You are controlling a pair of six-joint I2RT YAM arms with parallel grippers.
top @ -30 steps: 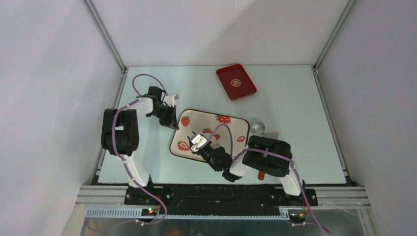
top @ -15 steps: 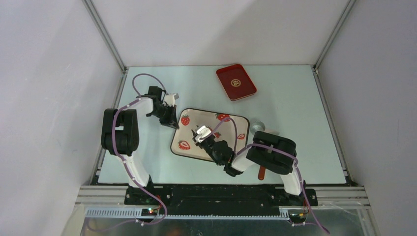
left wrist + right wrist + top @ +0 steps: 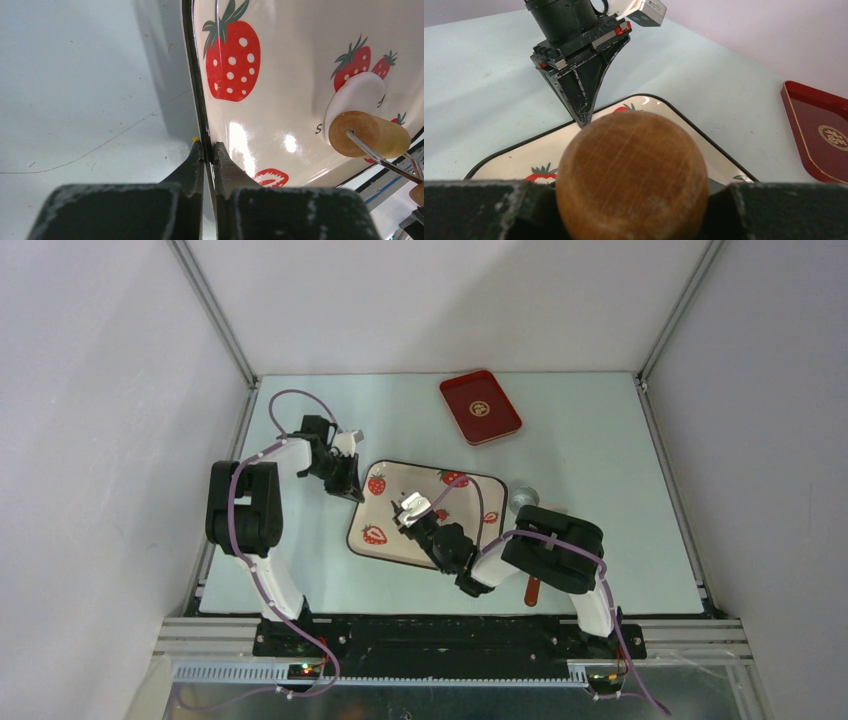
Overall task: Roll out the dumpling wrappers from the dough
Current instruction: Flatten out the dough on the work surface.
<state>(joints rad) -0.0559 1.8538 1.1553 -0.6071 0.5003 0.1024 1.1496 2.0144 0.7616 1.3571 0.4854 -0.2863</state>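
Wooden and round, a handle [image 3: 631, 170] is clamped in the right gripper [image 3: 631, 212], while the rim of the tray [image 3: 192, 75] is pinched by the nearly closed left gripper [image 3: 209, 152]. The dumpling wrapper [image 3: 357, 92], a flat white oval, is laid on the tray, partly covered by the roller [image 3: 367, 135], with its long axis slanted up and right in the left wrist view. It is shown only there, being hidden behind the handle in the right wrist view.

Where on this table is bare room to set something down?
Free: far-left corner between red tray and left arm; right side past the red tray. Crowded: strawberry tray, left end effector on its rim, right end effector holding a roller on dough.
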